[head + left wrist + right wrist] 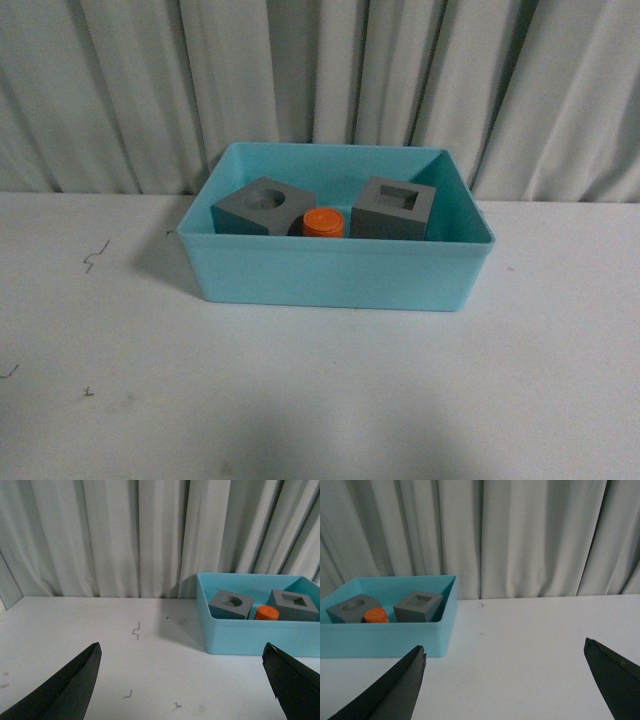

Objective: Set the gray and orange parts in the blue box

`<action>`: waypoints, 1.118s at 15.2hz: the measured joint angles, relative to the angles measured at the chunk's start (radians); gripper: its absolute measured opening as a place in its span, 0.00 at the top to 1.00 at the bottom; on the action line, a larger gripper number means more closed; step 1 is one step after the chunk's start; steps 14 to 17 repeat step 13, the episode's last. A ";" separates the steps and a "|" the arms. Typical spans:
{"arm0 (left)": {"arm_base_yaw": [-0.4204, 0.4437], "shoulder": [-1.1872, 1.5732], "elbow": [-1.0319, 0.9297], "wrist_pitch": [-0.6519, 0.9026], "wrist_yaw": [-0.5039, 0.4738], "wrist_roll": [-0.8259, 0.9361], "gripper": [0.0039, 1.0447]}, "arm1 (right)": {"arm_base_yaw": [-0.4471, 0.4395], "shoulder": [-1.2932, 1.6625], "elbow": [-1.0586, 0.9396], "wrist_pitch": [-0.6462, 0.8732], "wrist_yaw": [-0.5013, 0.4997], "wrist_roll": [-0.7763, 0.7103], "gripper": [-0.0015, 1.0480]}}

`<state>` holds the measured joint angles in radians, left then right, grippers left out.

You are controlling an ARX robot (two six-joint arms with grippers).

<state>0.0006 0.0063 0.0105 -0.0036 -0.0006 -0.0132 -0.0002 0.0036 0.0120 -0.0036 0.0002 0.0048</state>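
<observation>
The worktop (320, 400) was a pale, bare surface running back to a pleated grey curtain (320, 80), marked only by a few small dark scuffs toward the left. The blue box (330, 275) sat at the centre of the worktop, toward its far edge, with its long side facing the robot. All three parts lay inside it. The gray cube with the round recess (258, 207) was on the left, turned slightly so that a corner faced the near wall. The gray cube with the square recess (396, 208) was on the right, and the orange cylinder (323, 222) stood upright between them, just beside the left cube; whether it touched that cube could not be told, since the near wall hid the lower part.

The left gripper (182, 680) had its fingers spread wide apart and empty, well to the left of the box. The right gripper (505, 680) was likewise spread wide and empty, well to the right of it. Neither arm appeared in the front view.

Judged from this layout, the placing was complete, and the step in hand was a clean finish. Doing it well meant keeping both grippers apart and clear of the rim, so that no part or the box itself was nudged.
</observation>
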 joint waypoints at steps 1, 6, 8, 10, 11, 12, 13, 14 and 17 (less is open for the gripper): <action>0.000 0.000 0.000 0.000 0.000 0.000 0.06 | 0.000 0.000 0.000 0.000 0.000 0.000 0.06; 0.000 0.000 0.000 0.000 0.000 0.000 0.06 | 0.000 0.000 0.000 0.000 0.000 0.000 0.06; 0.000 0.000 0.000 0.000 0.000 0.000 0.06 | 0.000 0.000 0.000 0.000 0.000 0.000 0.06; 0.000 0.000 0.000 0.000 0.000 0.000 0.06 | 0.000 0.000 0.000 0.000 0.000 0.000 0.06; 0.000 0.000 0.000 0.000 0.000 0.000 0.06 | 0.000 0.000 0.000 0.000 0.000 0.000 0.06; 0.000 0.000 0.000 0.000 0.000 0.000 0.06 | 0.000 0.000 0.000 0.000 0.000 0.000 0.06; 0.000 0.000 0.000 0.000 0.000 0.000 0.06 | 0.000 0.000 0.000 0.000 0.000 0.000 0.06; 0.000 0.000 0.000 0.000 0.000 0.000 0.06 | 0.000 0.000 0.000 0.000 0.000 0.000 0.06; 0.000 0.000 0.000 0.000 0.000 0.000 0.06 | 0.000 0.000 0.000 0.000 0.000 0.000 0.06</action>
